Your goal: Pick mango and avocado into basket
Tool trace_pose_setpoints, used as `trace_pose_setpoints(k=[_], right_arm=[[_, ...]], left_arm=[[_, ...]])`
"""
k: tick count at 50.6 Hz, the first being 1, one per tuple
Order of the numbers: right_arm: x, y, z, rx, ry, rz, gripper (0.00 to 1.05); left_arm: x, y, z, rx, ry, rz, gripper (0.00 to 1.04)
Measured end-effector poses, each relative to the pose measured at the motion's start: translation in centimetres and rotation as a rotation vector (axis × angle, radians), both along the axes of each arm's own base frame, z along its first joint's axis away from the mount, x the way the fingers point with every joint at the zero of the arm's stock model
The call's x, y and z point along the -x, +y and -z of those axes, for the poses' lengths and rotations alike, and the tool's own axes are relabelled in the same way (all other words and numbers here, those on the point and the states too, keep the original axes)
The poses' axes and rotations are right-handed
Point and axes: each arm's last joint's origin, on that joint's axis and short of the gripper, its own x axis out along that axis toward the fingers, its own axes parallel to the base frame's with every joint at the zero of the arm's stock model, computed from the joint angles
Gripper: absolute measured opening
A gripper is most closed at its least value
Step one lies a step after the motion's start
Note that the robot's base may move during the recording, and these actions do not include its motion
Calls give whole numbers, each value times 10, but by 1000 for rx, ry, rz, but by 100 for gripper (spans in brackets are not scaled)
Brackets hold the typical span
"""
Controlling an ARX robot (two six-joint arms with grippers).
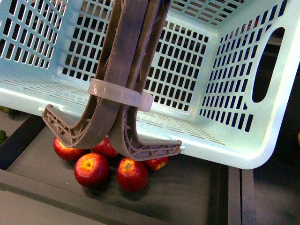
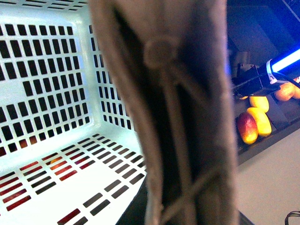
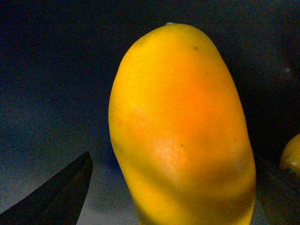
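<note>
Right gripper shows as two dark fingers (image 3: 56,199) at the lower left and lower right of its wrist view, spread; nothing visibly touches the mango (image 3: 183,126), which fills that view close before the camera, on a dark surface; the front view shows at most a sliver of it at the right edge. Its smooth, waxy skin looks slippery, and the fruit is likely fairly heavy, firm but easily bruised; it is best taken across its broad middle, over the short axis, with gentle pressure, since the tapered ends would slip out. Just beside it sits another yellow fruit (image 3: 292,157). Left gripper is out of sight; its wrist view is filled by the blurred handles (image 2: 164,117) of the basket (image 1: 225,145), bound by a white tie (image 1: 120,95); the basket hangs tilted, near, over red apples (image 1: 91,169), with no fruit seen inside.
</note>
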Motion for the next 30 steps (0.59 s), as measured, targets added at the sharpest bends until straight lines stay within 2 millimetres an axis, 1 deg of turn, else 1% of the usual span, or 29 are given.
trace_pose_setpoints(k=[6,7,12,19,24,30], right_arm=[[0,0,0,6,-6,4,97],[-1,0,0,7,-9,8,96],[-1,-1,-1,14,-25,27,80],[2,-1,-2,14,-39,46,66],[5,0,-5,6,-45,69,64],[9,-1,-17,-17,-70,107,64]], left_arm=[[0,0,0,0,0,0,6],[0,0,0,0,0,0,6],[0,0,0,0,0,0,6],[0,0,0,0,0,0,6],[0,0,0,0,0,0,6],[0,0,0,0,0,0,6]])
